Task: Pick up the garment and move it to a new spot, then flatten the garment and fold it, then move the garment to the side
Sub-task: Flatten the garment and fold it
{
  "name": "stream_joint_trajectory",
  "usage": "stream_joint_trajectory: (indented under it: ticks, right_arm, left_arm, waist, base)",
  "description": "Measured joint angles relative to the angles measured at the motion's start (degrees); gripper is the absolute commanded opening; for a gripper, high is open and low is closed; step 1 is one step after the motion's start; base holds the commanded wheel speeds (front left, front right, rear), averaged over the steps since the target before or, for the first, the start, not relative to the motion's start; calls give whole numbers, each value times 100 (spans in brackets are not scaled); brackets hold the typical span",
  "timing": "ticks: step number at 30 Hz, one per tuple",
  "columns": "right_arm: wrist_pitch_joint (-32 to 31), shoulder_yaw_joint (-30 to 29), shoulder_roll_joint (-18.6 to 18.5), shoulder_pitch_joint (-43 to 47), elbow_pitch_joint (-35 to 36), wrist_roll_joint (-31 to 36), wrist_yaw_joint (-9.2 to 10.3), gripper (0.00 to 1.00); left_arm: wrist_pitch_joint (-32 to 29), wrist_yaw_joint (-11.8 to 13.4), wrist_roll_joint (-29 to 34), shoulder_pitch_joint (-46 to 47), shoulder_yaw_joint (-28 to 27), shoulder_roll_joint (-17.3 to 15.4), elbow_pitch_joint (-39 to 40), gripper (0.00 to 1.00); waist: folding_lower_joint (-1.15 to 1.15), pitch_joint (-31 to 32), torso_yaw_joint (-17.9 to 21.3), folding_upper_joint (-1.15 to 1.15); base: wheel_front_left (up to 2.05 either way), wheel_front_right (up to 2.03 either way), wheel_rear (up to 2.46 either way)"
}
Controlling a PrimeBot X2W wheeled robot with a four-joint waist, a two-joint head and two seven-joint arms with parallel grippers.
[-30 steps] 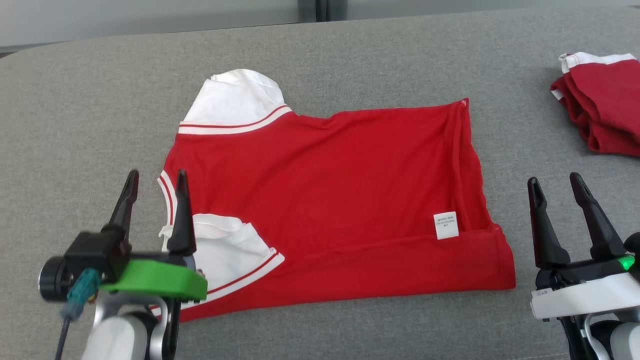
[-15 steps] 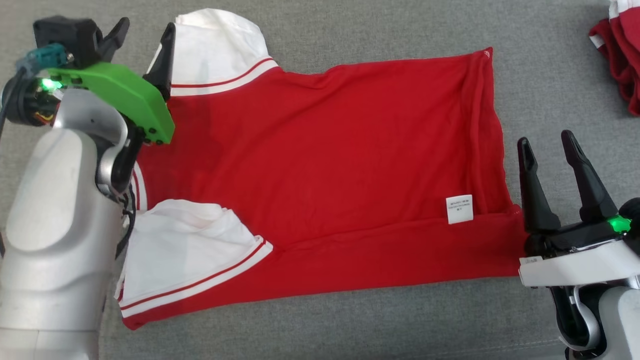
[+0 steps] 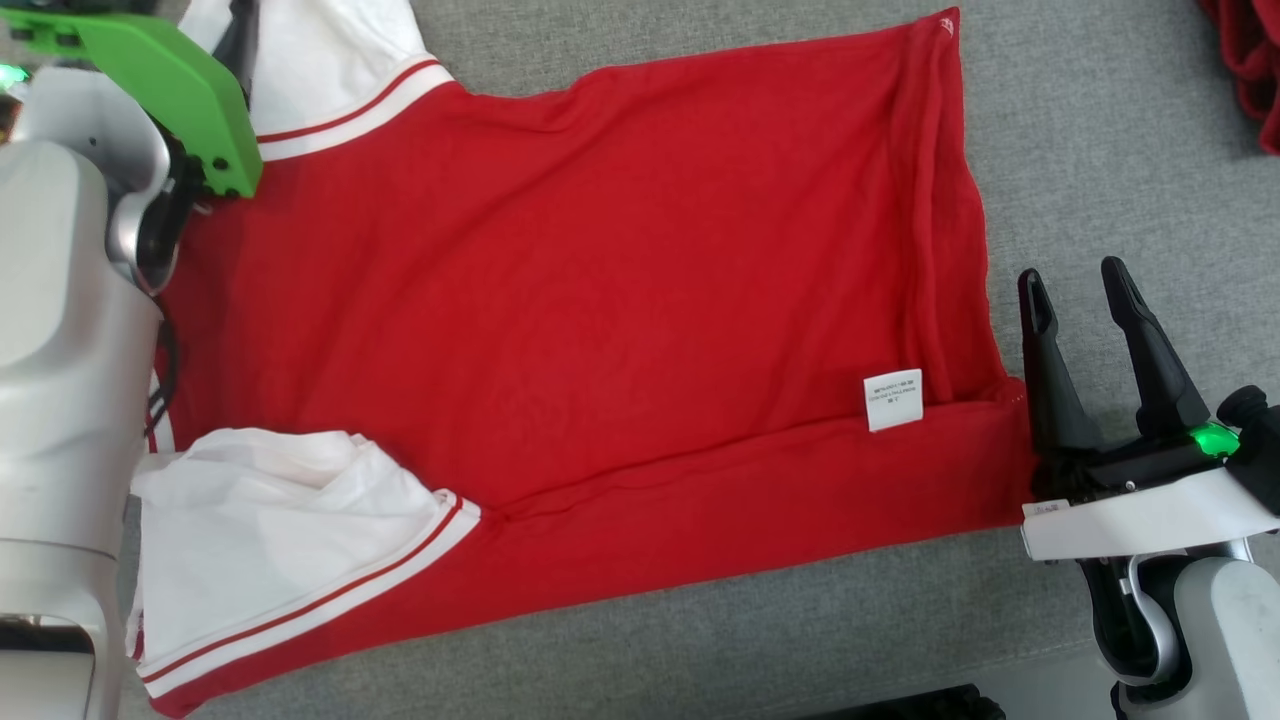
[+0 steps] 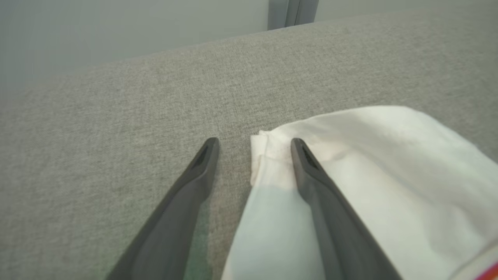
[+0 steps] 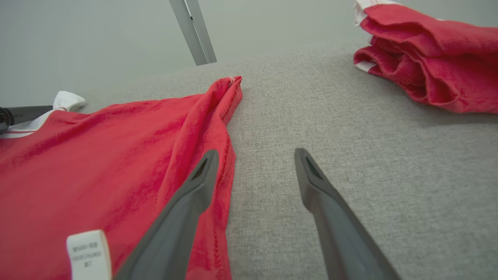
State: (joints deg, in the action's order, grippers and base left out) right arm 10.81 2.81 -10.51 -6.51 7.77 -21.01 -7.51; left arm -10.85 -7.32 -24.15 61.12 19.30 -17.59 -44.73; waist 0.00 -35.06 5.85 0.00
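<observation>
Where the garment [image 3: 600,300] is lying: it is spreading flat on the grey cushion [image 3: 700,640], stretching from one gripper across to the other, its red body facing up
Left gripper [image 4: 253,143]: it is standing released, its two fingers spread wide and gripping nothing
Beneath the left gripper: the end of the far white sleeve [image 4: 369,155] is reaching into the gap between the fingers and running under the right-hand one, while the left-hand finger is hanging over bare cushion; whether the tips are pressing on the cloth, I cannot tell
Behind the left gripper: the near white sleeve [image 3: 270,530] is lying crumpled beside the pale forearm [image 3: 60,380], back toward the robot
Right gripper [image 3: 1071,275]: it is also standing released, fingers wide apart and holding nothing, pointing away from the robot
Left of the right gripper: the garment's hem edge is lying just beside it, and in the right wrist view it is passing just right of the left-hand finger
Care label [image 3: 893,400]: it is showing white on the red cloth, left of the right gripper and nearer the robot than its fingertips
Ahead and right of the right gripper: a folded red pile [image 5: 428,58] is resting well apart from it
</observation>
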Motion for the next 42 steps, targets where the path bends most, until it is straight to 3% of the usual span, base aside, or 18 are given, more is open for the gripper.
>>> stream_joint_trajectory:
  ticks: [1,8,17,27,28,29,30,32,37,42]
  right_arm:
    - [15,-3,0,-2,-8,0,0,100]
    - [-18,-84,-231,-343,-149,10,0,100]
    - [-141,319,-865,-1610,-1013,-308,0,100]
    - [-310,907,-1165,-2882,-2203,-735,-1,100]
    - [-513,974,-1224,-2942,-2345,-775,-1,84]
    - [-648,1011,-1281,-2975,-2428,-833,-1,54]
    - [-759,1021,-1323,-3011,-2474,-905,-2,34]
    - [-1059,1061,-1455,-3072,-2543,-1006,-3,0]
    - [-1229,1080,-1681,-3084,-2406,-1172,-3,0]
    - [-842,869,-1836,-3113,-2164,-1180,-3,0]
  left_arm:
    - [-29,-1,-4,54,41,-19,-48,0]
    - [42,-8,-244,209,538,-43,-120,0]
    - [547,-22,-379,296,777,143,-198,0]
    - [900,-22,-556,402,1043,355,-352,0]
    - [949,-22,-569,403,1067,368,-369,0]
    - [991,-22,-597,403,1089,374,-390,0]
    - [1038,-22,-622,403,1104,381,-402,0]
    - [1180,-22,-668,403,1116,377,-415,0]
    - [1657,-22,-726,405,1112,355,-365,0]
    - [2142,-22,-731,410,1083,310,-159,0]
  waist:
    - [0,-30,14,0]
    - [0,-74,-41,0]
    - [0,-34,-318,0]
    - [0,-136,-670,0]
    - [0,-129,-689,0]
    - [0,-114,-703,0]
    - [0,-98,-712,0]
    - [0,-54,-732,0]
    - [0,67,-759,0]
    - [0,227,-802,0]
  base:
    - [0,0,0]
    - [0,0,0]
    - [0,0,0]
    - [0,0,0]
    - [0,0,0]
    - [0,0,0]
    - [0,0,0]
    - [0,0,0]
    - [0,0,0]
    - [0,0,0]
